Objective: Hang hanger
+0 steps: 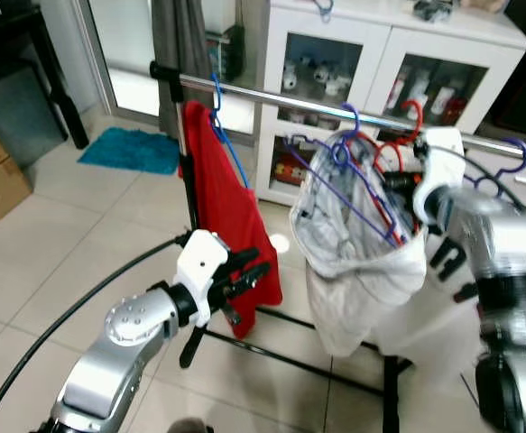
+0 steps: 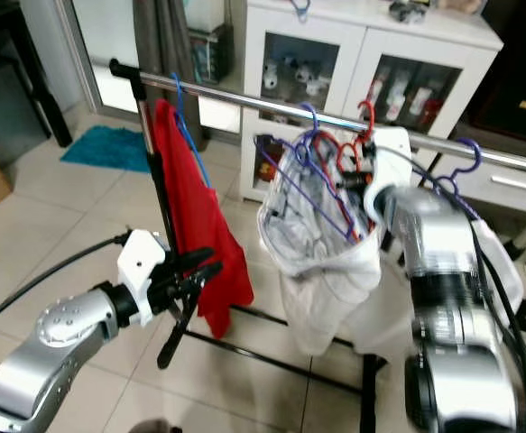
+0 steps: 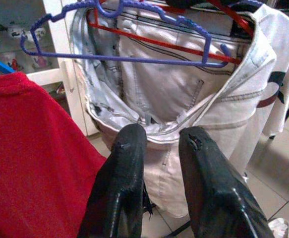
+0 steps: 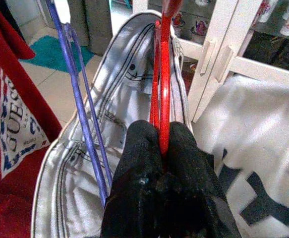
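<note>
Red hanger (image 4: 160, 74) sits pinched between the right gripper (image 4: 163, 136)'s two closed black fingers, up at the chrome clothes rail (image 1: 272, 97), with its hook (image 1: 413, 115) rising at the bar. It appears to carry the pale jeans (image 1: 353, 262) while an empty purple hanger (image 3: 134, 49) hangs in front of them. A red T-shirt (image 1: 222, 207) on a blue hanger (image 1: 219, 108) hangs just beside the jeans towards the rail's end, and a white printed shirt (image 4: 253, 163) hangs on the other side. The left gripper (image 1: 244, 275) hovers low in front of the red T-shirt, its fingers (image 3: 124, 183) slightly parted and empty, pointing at the jeans.

Whether the red hook is fully over the bar cannot be told. If the right gripper lets go while the hook only rests against the rail, the jeans' weight would likely drag it off. The two hangers could also snag each other as the fingers withdraw.
</note>
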